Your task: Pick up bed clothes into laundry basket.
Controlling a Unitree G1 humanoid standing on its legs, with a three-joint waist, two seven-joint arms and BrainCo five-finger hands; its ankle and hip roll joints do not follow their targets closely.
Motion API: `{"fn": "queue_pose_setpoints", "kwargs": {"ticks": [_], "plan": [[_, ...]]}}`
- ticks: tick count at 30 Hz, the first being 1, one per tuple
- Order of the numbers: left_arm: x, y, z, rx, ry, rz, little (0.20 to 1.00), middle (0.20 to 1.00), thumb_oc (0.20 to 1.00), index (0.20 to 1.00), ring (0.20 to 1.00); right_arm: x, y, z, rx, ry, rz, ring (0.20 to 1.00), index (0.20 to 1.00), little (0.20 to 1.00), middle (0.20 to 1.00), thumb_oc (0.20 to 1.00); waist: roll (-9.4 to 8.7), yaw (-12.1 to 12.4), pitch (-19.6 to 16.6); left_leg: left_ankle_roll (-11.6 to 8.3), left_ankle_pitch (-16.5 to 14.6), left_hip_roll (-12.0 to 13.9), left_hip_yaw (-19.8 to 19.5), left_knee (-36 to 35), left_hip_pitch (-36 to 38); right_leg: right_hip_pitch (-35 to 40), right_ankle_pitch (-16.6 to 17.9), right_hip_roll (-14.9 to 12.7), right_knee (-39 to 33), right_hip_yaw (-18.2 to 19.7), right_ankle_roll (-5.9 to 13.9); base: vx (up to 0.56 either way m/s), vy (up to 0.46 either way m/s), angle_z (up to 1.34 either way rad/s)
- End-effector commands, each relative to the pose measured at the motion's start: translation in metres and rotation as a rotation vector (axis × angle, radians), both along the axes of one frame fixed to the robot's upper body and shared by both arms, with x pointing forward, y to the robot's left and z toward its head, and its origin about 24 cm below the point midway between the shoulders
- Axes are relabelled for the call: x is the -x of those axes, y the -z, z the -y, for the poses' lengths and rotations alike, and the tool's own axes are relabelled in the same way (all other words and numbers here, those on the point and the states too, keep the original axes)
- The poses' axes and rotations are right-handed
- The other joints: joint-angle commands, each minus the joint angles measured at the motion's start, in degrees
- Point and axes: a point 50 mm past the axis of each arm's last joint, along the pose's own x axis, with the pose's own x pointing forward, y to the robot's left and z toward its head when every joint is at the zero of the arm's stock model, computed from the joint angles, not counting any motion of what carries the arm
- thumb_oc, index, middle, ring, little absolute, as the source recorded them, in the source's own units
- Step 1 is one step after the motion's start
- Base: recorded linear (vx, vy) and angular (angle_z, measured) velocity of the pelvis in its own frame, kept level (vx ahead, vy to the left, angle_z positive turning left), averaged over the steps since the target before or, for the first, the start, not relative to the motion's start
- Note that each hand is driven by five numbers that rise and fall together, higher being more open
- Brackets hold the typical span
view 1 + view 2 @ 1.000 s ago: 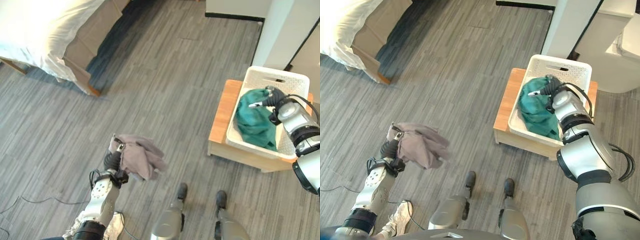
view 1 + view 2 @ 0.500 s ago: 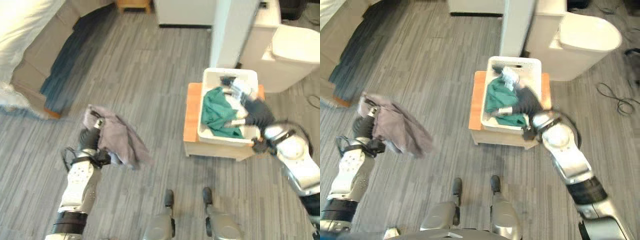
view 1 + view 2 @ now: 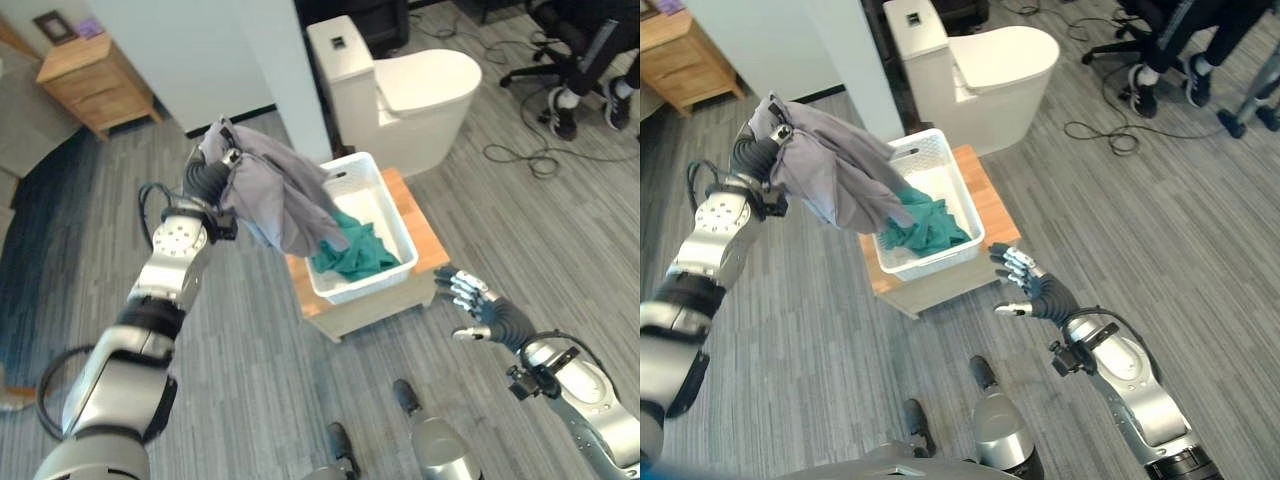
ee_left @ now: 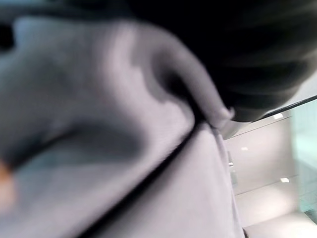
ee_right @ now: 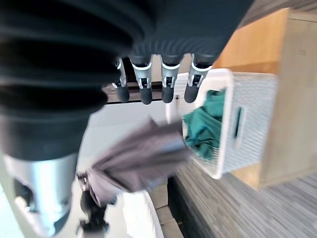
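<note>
My left hand (image 3: 207, 178) is raised and shut on a grey garment (image 3: 278, 200), which hangs from it over the left rim of the white laundry basket (image 3: 391, 271). The grey garment (image 4: 99, 148) presses close against the left wrist camera. Inside the basket lies a teal garment (image 3: 352, 253). The basket stands on a low wooden stool (image 3: 425, 228). My right hand (image 3: 478, 308) hovers open, fingers spread, to the right of the stool and in front of the basket, holding nothing. The right wrist view looks past its fingers (image 5: 163, 79) at the basket (image 5: 247, 124) and the hanging grey garment (image 5: 138, 161).
A white toilet (image 3: 410, 90) stands just behind the basket beside a white wall panel (image 3: 250, 60). A wooden nightstand (image 3: 95, 85) is at the back left. A person's legs and an office chair (image 3: 585, 60) are at the far right, with cables on the floor.
The camera has swung round to face the basket. My left hand has lifted the grey garment up over the basket's left rim. My right hand has left the basket and risen to its right.
</note>
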Motion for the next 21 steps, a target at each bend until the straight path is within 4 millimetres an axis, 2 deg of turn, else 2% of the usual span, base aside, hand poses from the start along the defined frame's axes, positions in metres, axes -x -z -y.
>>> {"fn": "queue_pose_setpoints", "kwargs": {"ticks": [1, 2, 11, 13, 15, 21], "plan": [[0.0, -0.059, -0.027, 0.066, -0.084, 0.162, 0.2, 0.2, 0.2, 0.2, 0.2, 0.003, -0.006, -0.004, -0.027, -0.044, 0.033, 1.0, 1.0, 1.0, 1.0, 1.0, -1.23, 0.4, -2.7, -0.65, -3.1, -0.9, 0.2, 0.7, 3.6, -0.1, -4.6, -2.0, 2.7, -1.0, 2.56, 0.01, 0.004, -0.21], [-0.002, -0.074, -0.032, 0.061, -0.113, 0.175, 0.2, 0.2, 0.2, 0.2, 0.2, 0.001, -0.005, -0.006, -0.027, -0.046, 0.025, 1.0, 1.0, 1.0, 1.0, 1.0, -0.97, -0.5, -2.2, -0.78, -3.1, -0.9, 0.9, 0.7, 3.5, -0.5, -4.2, -2.0, 2.7, -0.4, 2.72, 0.01, 0.003, -0.24], [0.001, -0.094, -0.049, 0.08, -0.181, 0.186, 0.2, 0.2, 0.2, 0.2, 0.2, -0.004, -0.01, -0.014, -0.062, -0.061, 0.043, 1.0, 1.0, 1.0, 1.0, 1.0, 0.12, -1.1, -0.4, -1.15, -2.8, -0.6, 2.4, 0.7, 2.7, -2.5, -3.9, -1.6, 3.0, 0.8, 2.83, 0.02, -0.005, -0.18], [0.002, -0.095, -0.05, 0.057, -0.182, 0.177, 0.2, 0.2, 0.2, 0.2, 0.2, -0.005, -0.012, -0.014, -0.073, -0.067, 0.048, 1.0, 1.0, 1.0, 1.0, 1.0, 0.35, -1.3, 0.2, -1.2, -2.7, -0.5, 2.6, 0.7, 2.2, -3.2, -3.8, -1.6, 3.2, 0.9, 2.82, -0.01, -0.002, -0.09], [0.003, -0.095, -0.055, 0.025, -0.198, 0.153, 0.2, 0.2, 0.2, 0.2, 0.2, -0.006, -0.013, -0.016, -0.083, -0.071, 0.053, 1.0, 1.0, 1.0, 1.0, 1.0, 1.31, -1.4, 1.3, -1.23, -2.5, -0.8, 2.8, 0.7, 1.4, -4.0, -3.3, -1.7, 3.1, 1.3, 2.78, 0.01, 0.0, -0.02], [0.0, -0.093, -0.05, 0.071, -0.184, 0.163, 0.2, 0.2, 0.2, 0.2, 0.2, -0.007, -0.017, -0.021, -0.07, -0.079, 0.085, 1.0, 1.0, 1.0, 1.0, 1.0, 3.2, -1.5, 3.2, -1.27, -2.4, -1.3, 2.8, 0.7, 0.6, -4.7, -3.3, -2.2, 2.9, 1.4, 2.65, 0.0, 0.001, -0.01]]}}
